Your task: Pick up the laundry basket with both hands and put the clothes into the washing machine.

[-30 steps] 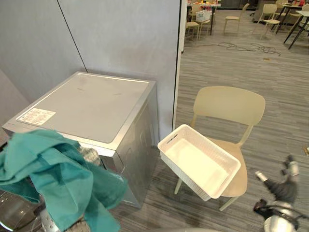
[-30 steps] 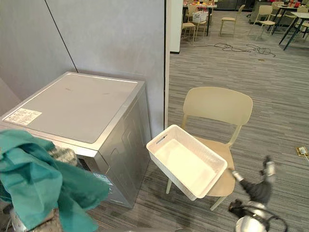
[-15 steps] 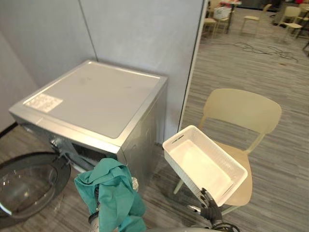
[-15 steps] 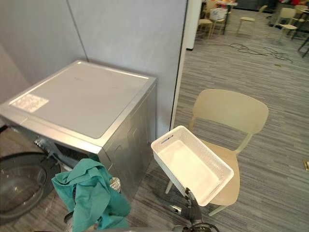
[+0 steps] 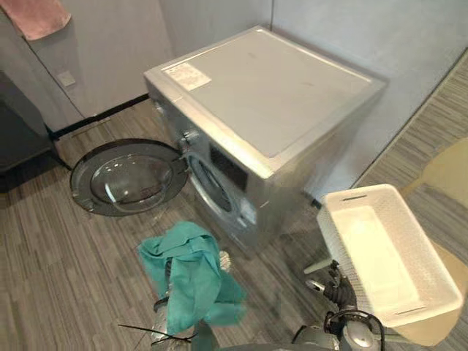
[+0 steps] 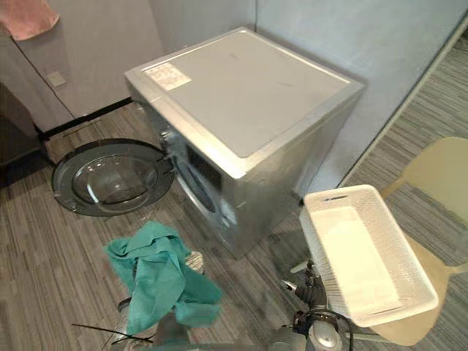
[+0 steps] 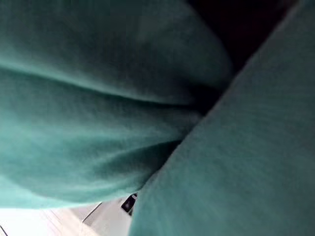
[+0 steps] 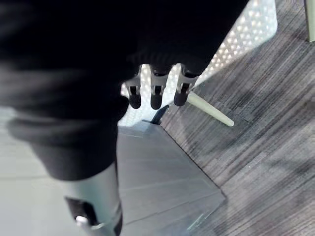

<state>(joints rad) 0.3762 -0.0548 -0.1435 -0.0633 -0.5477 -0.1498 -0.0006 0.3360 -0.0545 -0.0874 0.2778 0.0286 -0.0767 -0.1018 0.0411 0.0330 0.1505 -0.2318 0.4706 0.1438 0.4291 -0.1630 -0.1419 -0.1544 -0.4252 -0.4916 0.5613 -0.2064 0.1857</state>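
Teal cloth (image 5: 191, 272) by washing machine (image 5: 278, 110) | door (image 5: 131, 179) open | white basket (image 5: 376, 256) on chair (image 5: 447, 172)

Beige plastic chair (image 6: 439, 172) on grey striped plank floor (image 6: 44, 256). Just beyond the chair, pale blue-grey wall panels (image 6: 395, 44). Far across the floor from the chair, a lighter wall (image 6: 102, 44) with a black skirting strip (image 6: 80, 121), a small socket plate (image 6: 53, 78) and pink cloth (image 6: 25, 16) hanging high.
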